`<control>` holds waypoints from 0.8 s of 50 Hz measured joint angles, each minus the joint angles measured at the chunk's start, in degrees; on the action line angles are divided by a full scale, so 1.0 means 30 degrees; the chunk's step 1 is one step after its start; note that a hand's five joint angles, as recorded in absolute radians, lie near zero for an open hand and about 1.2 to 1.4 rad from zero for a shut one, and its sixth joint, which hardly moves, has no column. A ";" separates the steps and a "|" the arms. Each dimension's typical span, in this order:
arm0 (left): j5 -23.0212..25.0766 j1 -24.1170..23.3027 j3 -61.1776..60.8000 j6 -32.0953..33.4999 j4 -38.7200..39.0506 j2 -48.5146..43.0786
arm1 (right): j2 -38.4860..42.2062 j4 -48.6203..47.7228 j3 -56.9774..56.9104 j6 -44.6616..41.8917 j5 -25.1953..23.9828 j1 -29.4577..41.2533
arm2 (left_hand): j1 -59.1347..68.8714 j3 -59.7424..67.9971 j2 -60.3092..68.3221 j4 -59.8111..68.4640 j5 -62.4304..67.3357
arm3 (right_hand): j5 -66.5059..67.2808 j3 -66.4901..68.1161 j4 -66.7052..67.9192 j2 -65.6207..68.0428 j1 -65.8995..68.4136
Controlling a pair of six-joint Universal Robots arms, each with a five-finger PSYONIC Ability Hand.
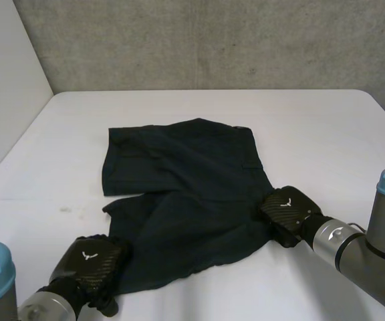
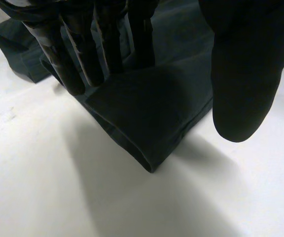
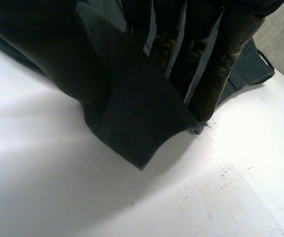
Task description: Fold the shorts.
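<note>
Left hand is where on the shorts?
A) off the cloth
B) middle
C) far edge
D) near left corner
D: the left hand sits at the near left corner of the dark shorts, while the right hand is at their right edge.

The head camera sat high at the near side between the arms, looking down and away across the table (image 1: 326, 120) to the far wall (image 1: 212, 40), with the whole shorts (image 1: 186, 194) in view. Each wrist camera looked along its own hand from very close: the left hand (image 2: 68, 59) at the near-left hem, the right hand (image 3: 221, 64) at the near-right edge. The head view shared both spots.
</note>
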 measured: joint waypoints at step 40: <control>0.0234 -0.0308 0.1887 0.3729 -0.8076 0.5531 | -0.7121 1.5169 -0.1074 -0.7157 0.2238 -0.1520 | 1.2767 1.4255 1.4618 1.4808 1.4020 | 0.0197 0.0160 0.0009 0.0140 0.0272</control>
